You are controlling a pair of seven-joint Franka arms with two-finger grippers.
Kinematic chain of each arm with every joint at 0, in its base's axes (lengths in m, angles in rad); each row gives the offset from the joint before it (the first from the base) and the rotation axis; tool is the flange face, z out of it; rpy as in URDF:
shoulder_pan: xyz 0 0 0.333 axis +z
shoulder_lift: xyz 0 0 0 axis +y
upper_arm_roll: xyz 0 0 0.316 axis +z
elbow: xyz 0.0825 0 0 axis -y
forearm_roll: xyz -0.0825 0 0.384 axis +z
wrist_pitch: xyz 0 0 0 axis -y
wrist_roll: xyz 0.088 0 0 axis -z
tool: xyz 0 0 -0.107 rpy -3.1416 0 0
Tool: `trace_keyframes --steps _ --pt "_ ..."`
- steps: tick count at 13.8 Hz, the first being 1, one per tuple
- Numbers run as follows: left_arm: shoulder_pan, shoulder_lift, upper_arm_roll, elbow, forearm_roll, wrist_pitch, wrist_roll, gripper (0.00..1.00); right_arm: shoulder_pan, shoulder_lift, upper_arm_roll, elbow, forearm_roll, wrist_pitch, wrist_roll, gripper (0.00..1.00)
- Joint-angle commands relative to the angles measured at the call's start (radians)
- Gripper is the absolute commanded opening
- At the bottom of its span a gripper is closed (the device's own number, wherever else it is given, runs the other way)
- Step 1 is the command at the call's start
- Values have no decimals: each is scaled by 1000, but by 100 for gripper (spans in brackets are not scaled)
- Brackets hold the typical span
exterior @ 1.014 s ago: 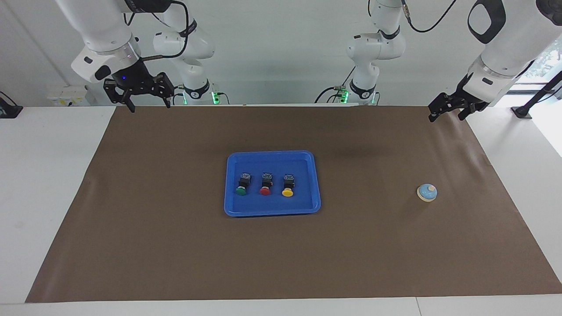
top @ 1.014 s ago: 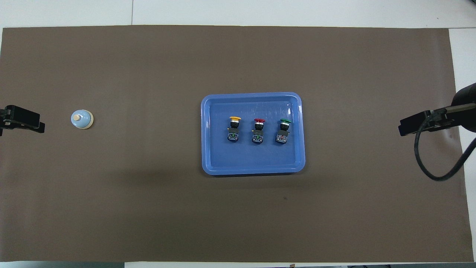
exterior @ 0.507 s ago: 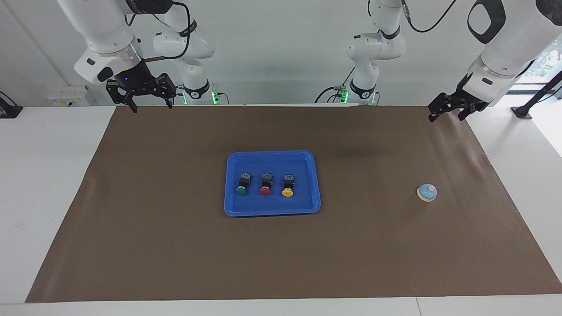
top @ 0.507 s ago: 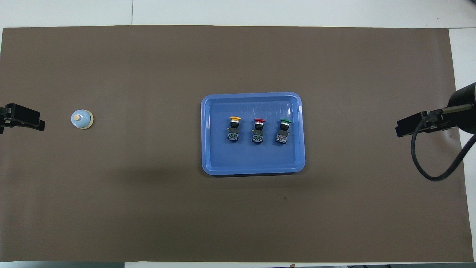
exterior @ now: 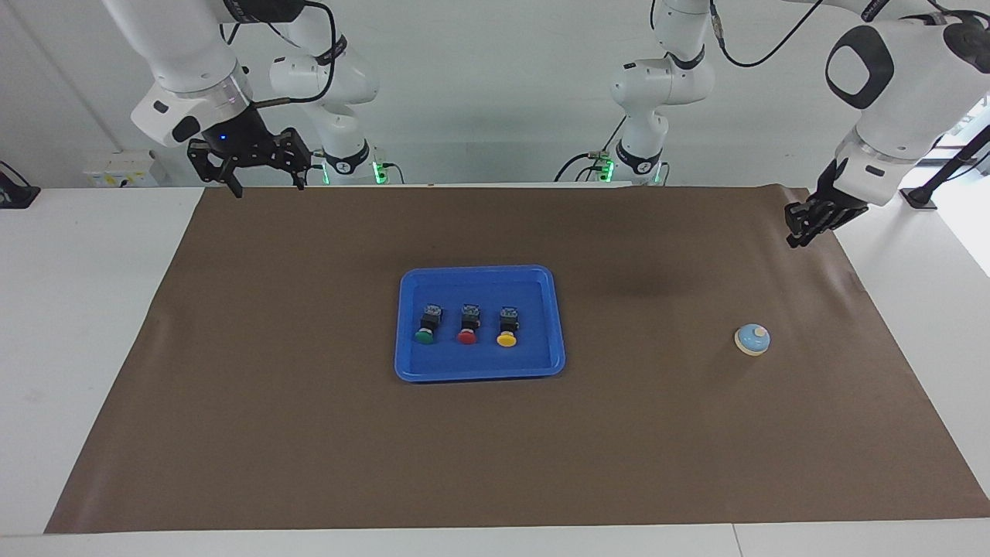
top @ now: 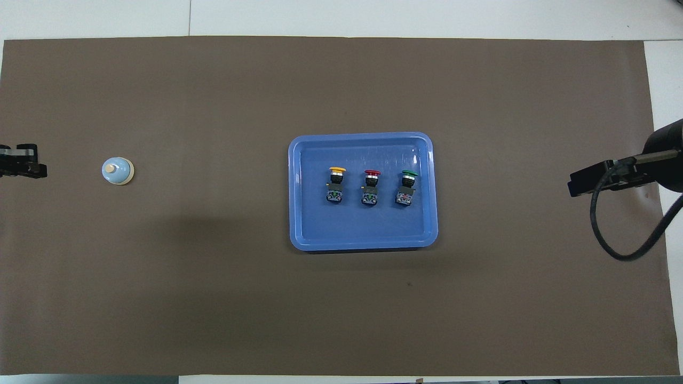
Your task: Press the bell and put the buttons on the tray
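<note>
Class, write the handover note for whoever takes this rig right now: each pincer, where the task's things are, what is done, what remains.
Left pincer: raised over the mat's edge at the left arm's end, holding nothing.
Right pincer: open, empty, waiting over the mat's edge at the right arm's end.
Tray: mid-mat, holding the green button, red button and yellow button in a row.
Bell: on the mat toward the left arm's end, untouched by either pincer.
Done: buttons placed.
Left: whether the bell has been pressed cannot be told.
</note>
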Motion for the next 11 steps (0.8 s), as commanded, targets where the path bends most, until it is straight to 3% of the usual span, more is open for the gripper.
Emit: trace_keyframes --steps 1,5,11 --pt "20 116 -6 -13 4 124 6 0 -10 -24 5 -28 14 12 20 100" --pt "42 173 -6 -132 6 346 55 0 -12 -24 5 -28 16 12 20 100" --pt "26 259 -6 -187 7 487 55 0 -13 -24 5 -28 16 12 20 100"
